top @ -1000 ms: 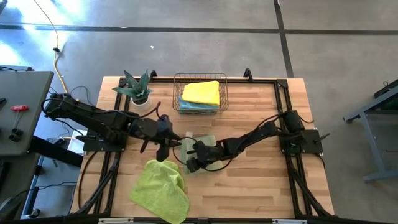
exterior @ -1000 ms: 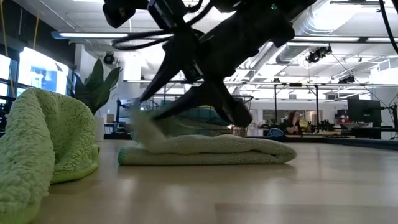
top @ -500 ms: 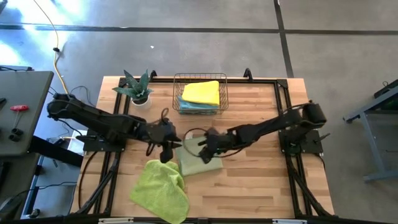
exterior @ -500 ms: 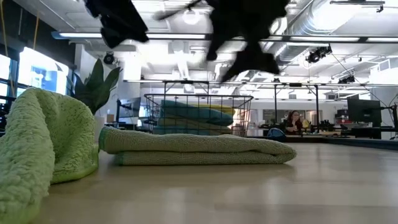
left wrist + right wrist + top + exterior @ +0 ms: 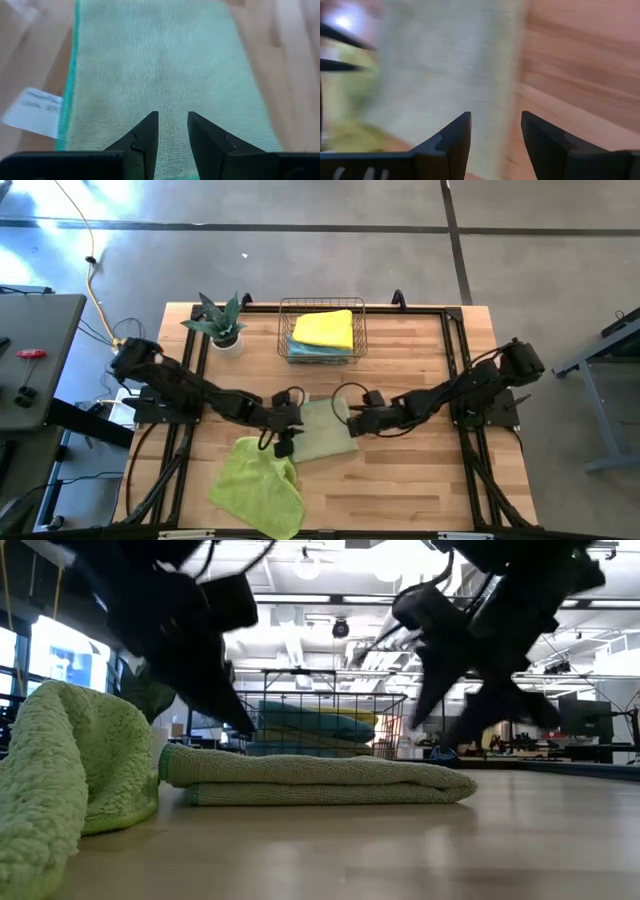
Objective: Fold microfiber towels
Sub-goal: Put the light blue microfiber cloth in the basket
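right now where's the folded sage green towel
In the high view the folded sage towel lies flat mid-table between the left gripper and right gripper, with the crumpled lime towel just beside it toward the front-left.

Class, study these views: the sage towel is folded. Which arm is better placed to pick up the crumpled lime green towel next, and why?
Probably the left. The left gripper hovers at the folded sage towel edge nearest the lime green towel. The right gripper sits on the towel's far side.
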Motion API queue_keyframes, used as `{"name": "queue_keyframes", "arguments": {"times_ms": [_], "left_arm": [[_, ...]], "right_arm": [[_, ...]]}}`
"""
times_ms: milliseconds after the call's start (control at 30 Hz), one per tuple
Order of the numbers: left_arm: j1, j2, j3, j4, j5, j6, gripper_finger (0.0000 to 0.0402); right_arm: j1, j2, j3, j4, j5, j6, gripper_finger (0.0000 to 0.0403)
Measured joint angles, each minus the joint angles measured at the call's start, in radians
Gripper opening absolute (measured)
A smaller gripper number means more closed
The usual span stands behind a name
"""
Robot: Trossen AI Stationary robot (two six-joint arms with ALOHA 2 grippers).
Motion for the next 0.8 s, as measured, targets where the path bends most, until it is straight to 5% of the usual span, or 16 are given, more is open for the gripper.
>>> {"name": "queue_keyframes", "arguments": {"times_ms": [133,367,800], "left_arm": [[0.002,0.109,-0.001,0.052,0.016,-0.032,0.0094],[0.001,0.210,0.000,0.128,0.023,-0.086,0.0094],[-0.003,0.214,-0.003,0.155,0.021,-0.053,0.0094]], "right_arm": [[-0.002,-0.019,-0.073,0.238,0.017,-0.061,0.0165],[-0.025,-0.006,-0.088,0.195,0.024,-0.034,0.0169],[-0.109,0.002,-0.087,0.129,-0.078,-0.151,0.0240]]}}
